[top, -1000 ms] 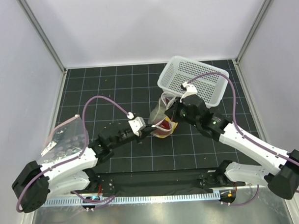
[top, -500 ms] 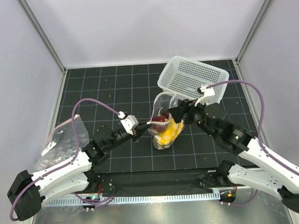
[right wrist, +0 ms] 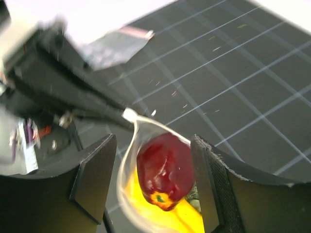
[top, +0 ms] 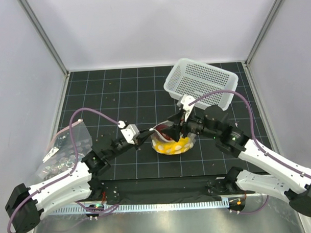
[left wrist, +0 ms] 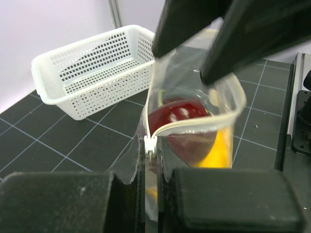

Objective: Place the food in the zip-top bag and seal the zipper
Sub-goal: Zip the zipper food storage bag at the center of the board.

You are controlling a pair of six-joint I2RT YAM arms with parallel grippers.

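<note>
- Top external: bag (top: 189, 141) w/ food (top: 173, 145) has sunk onto tabletop (top: 119, 92), between both end effectors.
- L end effector (top: 152, 131) clenched on zipper (left wrist: 194, 125) end; R end effector (top: 180, 127) parted astride mouth. Sealing likely next.

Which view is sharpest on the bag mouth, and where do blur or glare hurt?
Top external: sharp, evenly lit, but the bag is small. Left wrist: zipper crisp, right fingers out of focus, glare spots on the red fruit. Right wrist: left arm smeared, top edge washed out white, fruit readable.
</note>
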